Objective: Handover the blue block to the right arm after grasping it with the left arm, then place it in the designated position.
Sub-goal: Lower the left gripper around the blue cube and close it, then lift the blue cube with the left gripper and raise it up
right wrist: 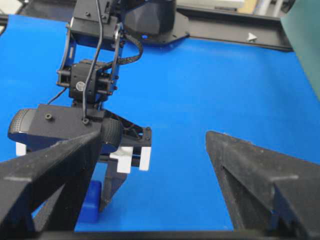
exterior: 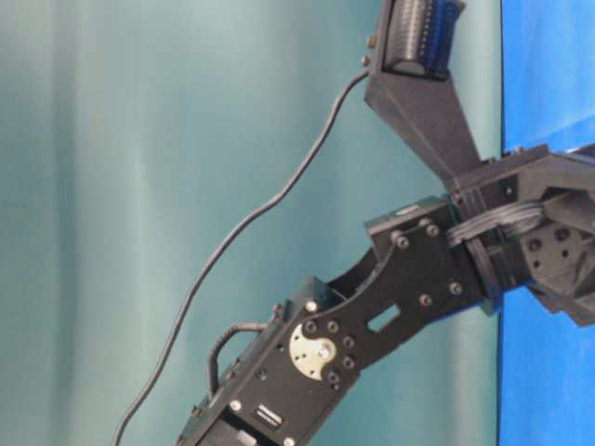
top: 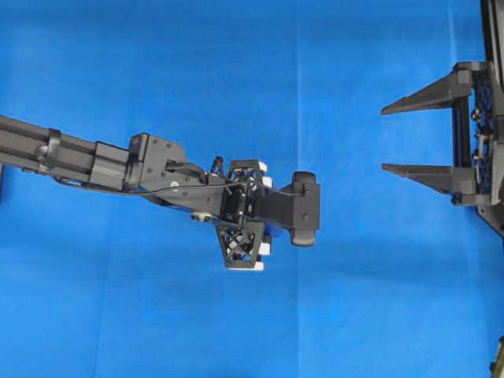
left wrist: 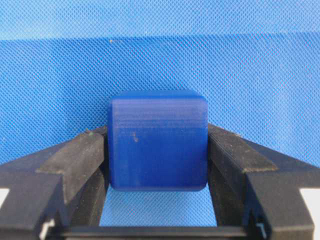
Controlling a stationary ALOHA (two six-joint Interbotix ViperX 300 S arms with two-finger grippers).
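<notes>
On the blue cloth [top: 236,79] covering the tabletop, the left arm [top: 118,165] reaches in from the left edge of the overhead view, its wrist bent down toward the cloth. Its camera [top: 304,209] and white corner brackets hide what lies beneath it from above. The left wrist view shows it plainly — the left hand [left wrist: 157,150] has its two black fingers [left wrist: 80,155] pressed against opposite sides of the blue block [left wrist: 157,140], about half closed and gripping it. The block sits upright between them, over the cloth; whether it rests on the cloth or is lifted off it I cannot tell. From the right wrist view a corner of the block [right wrist: 91,200] shows low beside the left hand's white brackets, close to the cloth.

The right arm [top: 484,134] stays at the right edge of the overhead view, well apart from the block. The right hand [top: 409,135] is spread wide — both pointed fingers [top: 421,96] aim toward the left arm with nothing between them.
</notes>
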